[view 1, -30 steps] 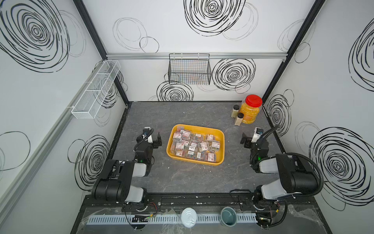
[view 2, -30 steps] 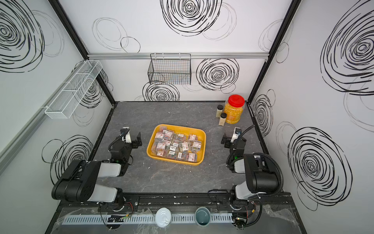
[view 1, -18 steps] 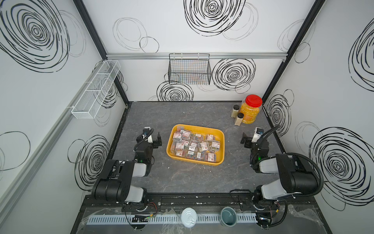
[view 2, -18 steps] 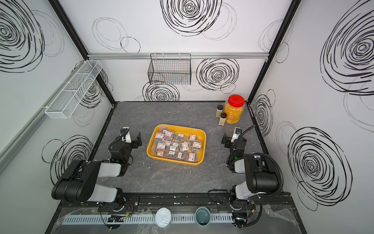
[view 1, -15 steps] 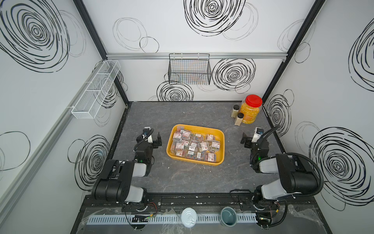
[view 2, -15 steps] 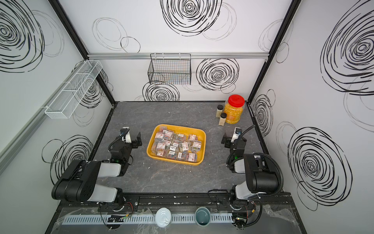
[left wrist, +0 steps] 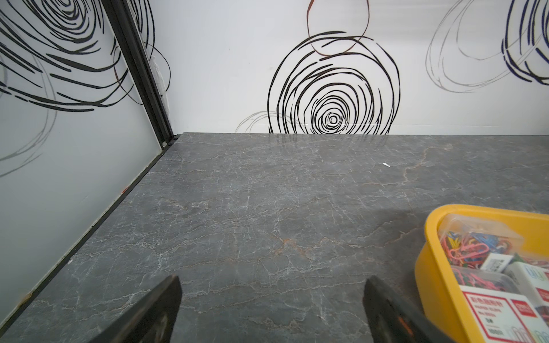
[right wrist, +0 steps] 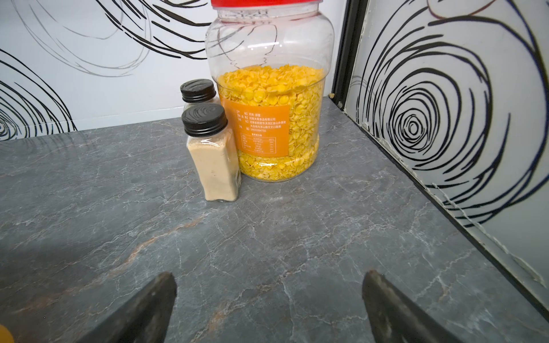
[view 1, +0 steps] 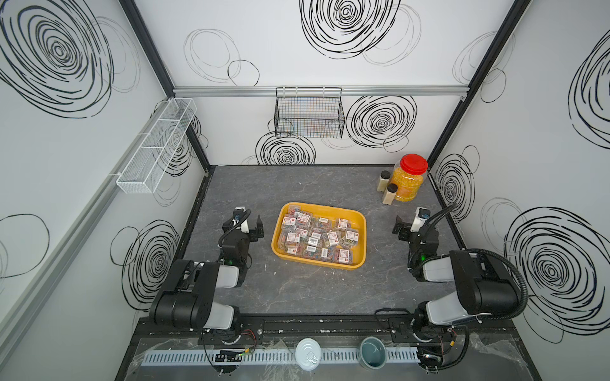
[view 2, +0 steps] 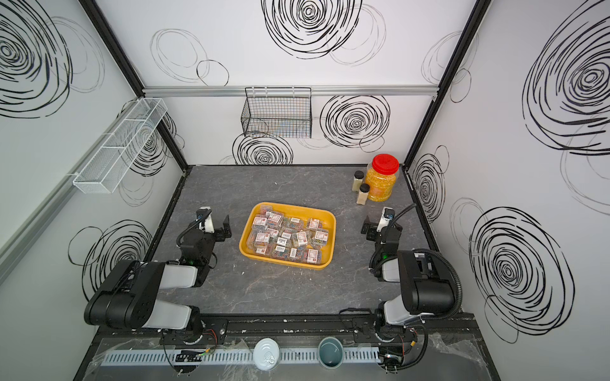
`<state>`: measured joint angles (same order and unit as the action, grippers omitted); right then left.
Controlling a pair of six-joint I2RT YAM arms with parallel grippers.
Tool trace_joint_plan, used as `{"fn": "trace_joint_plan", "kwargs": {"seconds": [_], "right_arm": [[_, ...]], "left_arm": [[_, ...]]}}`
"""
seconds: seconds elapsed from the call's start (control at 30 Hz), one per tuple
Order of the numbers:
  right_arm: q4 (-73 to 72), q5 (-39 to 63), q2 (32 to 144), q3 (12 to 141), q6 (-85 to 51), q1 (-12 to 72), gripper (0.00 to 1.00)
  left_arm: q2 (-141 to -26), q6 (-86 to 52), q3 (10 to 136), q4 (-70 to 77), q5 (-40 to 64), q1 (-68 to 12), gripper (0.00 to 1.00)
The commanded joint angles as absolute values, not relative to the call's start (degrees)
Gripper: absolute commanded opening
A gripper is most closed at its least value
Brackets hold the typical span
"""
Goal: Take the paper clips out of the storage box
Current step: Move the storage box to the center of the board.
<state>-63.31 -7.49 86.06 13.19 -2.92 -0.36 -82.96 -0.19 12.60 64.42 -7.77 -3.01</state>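
Observation:
The yellow-orange storage box (view 1: 274, 244) (view 2: 243, 250) lies mid-table in both top views, filled with several clear cases of paper clips (view 1: 318, 236) (view 2: 287, 237) bearing white-and-red labels. My left gripper (view 1: 246, 224) (view 2: 214, 226) rests low just left of the box, open, with only bare table between its fingers (left wrist: 271, 280). The left wrist view catches the box's back-left corner (left wrist: 430, 267) and a case of coloured paper clips (left wrist: 475, 243) beside one finger. My right gripper (view 1: 412, 227) (view 2: 381, 227) sits right of the box, open and empty (right wrist: 269, 276).
A red-lidded jar of yellow kernels (view 1: 408, 178) (right wrist: 270, 98) and two black-capped spice bottles (view 1: 388, 189) (right wrist: 212, 154) stand at the back right, ahead of the right gripper. A black wire basket (view 1: 308, 113) hangs on the back wall, a white mesh rack (view 1: 155, 148) on the left wall.

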Motion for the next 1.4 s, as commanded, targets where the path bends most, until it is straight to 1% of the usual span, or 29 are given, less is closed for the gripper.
{"fn": "trace_joint_plan", "kwargs": {"seconds": [0.0,0.13,0.23,0.3,0.37,0.43,0.5,0.53,0.63,0.7,0.77,0.83,0.87,0.93,0.97,1.0,1.03,1.07,1.1,1.13,1.2,1.27,1.37], "right_arm": [[-65.7,-8.13,86.4,13.74,-2.25,0.07,1.0],[-66.45,-8.48,86.25,13.27,-1.64,0.64,1.0],[-68.92,-9.6,85.55,11.75,-0.68,1.73,1.0],[-70.04,-10.34,84.03,10.52,-0.7,1.92,1.0],[-68.74,-12.04,80.4,9.74,-0.09,2.74,1.0],[-59.69,-15.57,74.32,11.15,-0.75,4.53,1.0],[-49.83,-16.69,69.72,13.44,-4.89,4.26,1.0],[-47.22,-16.39,67.86,13.9,-5.8,3.94,1.0],[-47.32,-16.48,63.39,12.11,-8.29,3.67,1.0],[-43.96,-14.91,59.46,12.49,-10.36,3.45,1.0],[-34.23,-13.8,54.93,15.5,-17.48,2.5,1.0],[-24.7,-7.79,51.88,19.12,-23.61,0.63,1.0],[-22.39,-4.51,51.07,20.12,-25.24,-0.02,1.0],[-21.39,-0.14,50.37,20.27,-26.83,-0.64,1.0],[-20.26,-0.88,50.04,19.92,-28.63,-0.88,1.0],[-17.68,-2.71,49.62,19.78,-31.2,-1.29,1.0],[-15.98,-3.35,49.05,19.39,-32.59,-2.01,1.0],[-16.03,-1.6,48.31,18.49,-32.82,-3.15,1.0],[-17.4,2.36,47.38,17.14,-32.64,-4.45,1.0],[-19.52,5.91,46.52,15.67,-32.91,-5.16,1.0],[-21.24,7.95,45.36,13.77,-36.72,-5.1,1.0],[-20.74,10.55,46.11,14.23,-37.45,-4.41,1.0],[-15.49,11.24,49.71,18.42,-36.23,0.58,1.0]], "left_arm": [[-83.57,0.47,13.62,68.05,-8.22,-3.52,0.99],[-83.55,0.33,13.71,68.11,-7.65,-3.15,0.99],[-82.63,1.42,12.72,69.15,-9.77,-4.87,0.99],[-78.71,3.39,12.21,66.49,-13.59,-7.45,0.99],[-73.3,3.7,12.36,60.64,-16.71,-9.5,0.99],[-67.94,1.07,14.3,51.8,-17.93,-10.35,0.99],[-64.2,-0.62,15.42,46.63,-17.8,-10.79,0.99],[-61.95,-0.38,14.66,46.75,-18.28,-11.62,0.99],[-53.36,-0.16,8.89,52.28,-19.7,-15.41,0.99],[-46.85,-2.73,7.15,50.24,-19.19,-17.14,0.99],[-39.96,-10.11,8.99,38.49,-19.79,-17.32,0.99],[-35.59,-17.39,11.99,24.95,-23.05,-17.25,0.99],[-34.51,-18.54,12.28,22.06,-24.74,-17.22,0.99],[-32.98,-24.93,10.43,18.84,-32.08,-16.35,0.99],[-32.58,-29.36,8.59,18.71,-33.82,-14.93,0.99],[-32.68,-31.89,6.64,20.1,-31.9,-12.27,0.99],[-32.65,-33.44,6.32,19.82,-27.55,-8.96,0.99],[-32.93,-33.94,6.16,20.27,-22.39,-6.02,0.99],[-33.7,-34.73,5.5,21.76,-18.86,-3.71,0.99],[-34.66,-36.24,5.11,22.34,-17.95,-2.44,0.99],[-37.35,-36.59,5.72,23.27,-17.94,-2.06,0.99],[-40.09,-35.98,6.32,24.71,-19.33,-3.08,0.99],[-42.13,-35.16,7.94,23.43,-23.43,-6.09,0.99]]}}
